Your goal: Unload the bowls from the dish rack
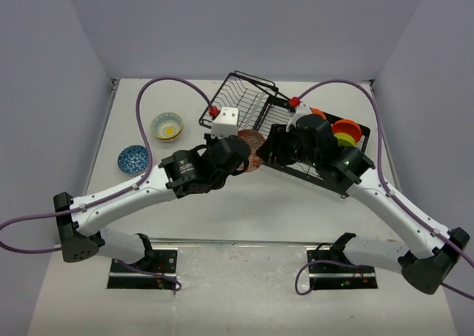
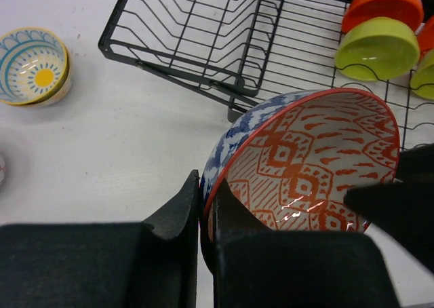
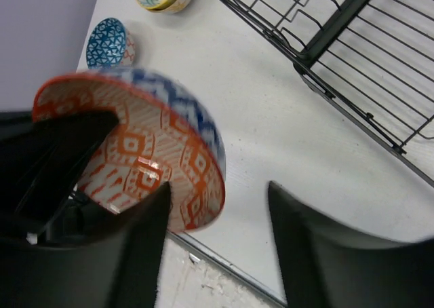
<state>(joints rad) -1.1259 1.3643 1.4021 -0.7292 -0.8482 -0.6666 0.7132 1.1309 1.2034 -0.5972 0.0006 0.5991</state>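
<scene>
Red-and-blue bowl [image 2: 305, 159] in handover beside the rack [image 2: 176, 72]: left gripper [image 2: 205, 199] is clamping its rim, right gripper [image 3: 217, 199] is standing parted, apparently releasing; the next move is calling for its clean withdrawal.

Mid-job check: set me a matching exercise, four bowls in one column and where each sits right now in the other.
Bowls:
1. red-and-blue patterned bowl
2. lime green bowl
3. small blue bowl
4. yellow-centre bowl

Places:
A. on the table, farthest from the dish rack
B. in the dish rack, beside an orange bowl
C. on the table, closer to the dish rack
D. rim pinched in the left gripper

Pairs: 1-D, 2-B, 3-A, 4-C
</scene>
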